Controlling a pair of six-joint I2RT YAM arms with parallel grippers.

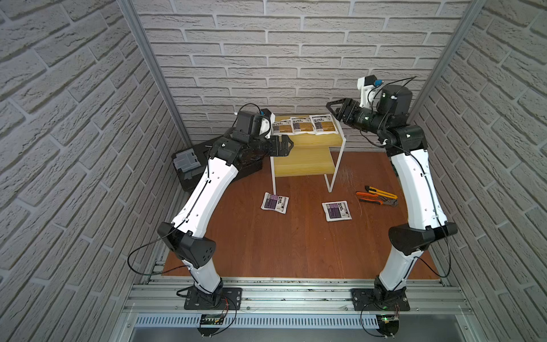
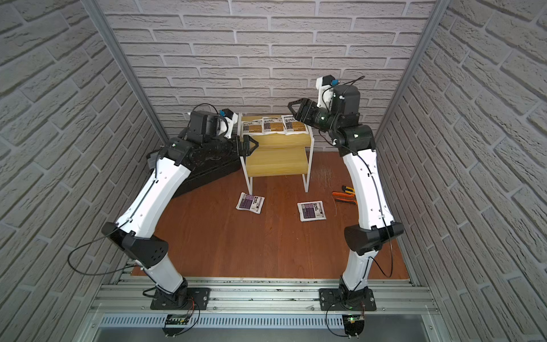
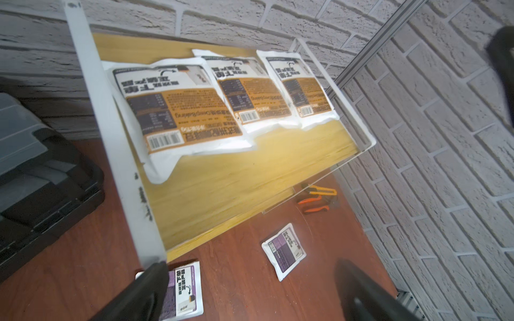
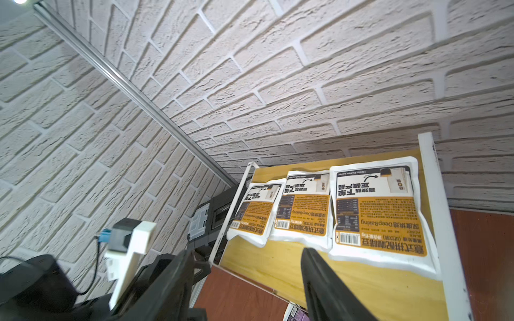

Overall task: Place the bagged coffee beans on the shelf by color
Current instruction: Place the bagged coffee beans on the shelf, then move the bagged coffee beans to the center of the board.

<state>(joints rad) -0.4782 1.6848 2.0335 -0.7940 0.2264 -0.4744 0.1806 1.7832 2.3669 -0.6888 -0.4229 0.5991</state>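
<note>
Orange pouch [image 4: 375, 216] lbl: "Deep Baking".

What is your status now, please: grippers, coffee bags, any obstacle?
Left gripper open, empty; right gripper open, empty. Three orange bags on shelf top board; two purple bags on table. Pliers and knife lie aside, not in the way.

Three pouches [image 1: 301, 124] atop shelf [image 1: 305, 165]; two pouches [image 1: 274, 202] [image 1: 336, 210] on table [image 1: 296, 245] before it

orange pouches [image 1: 301, 125]: three flat, shelf [image 1: 305, 165] top tier | purple pouches [image 1: 274, 202]: two flat on table [image 1: 296, 242]
</note>
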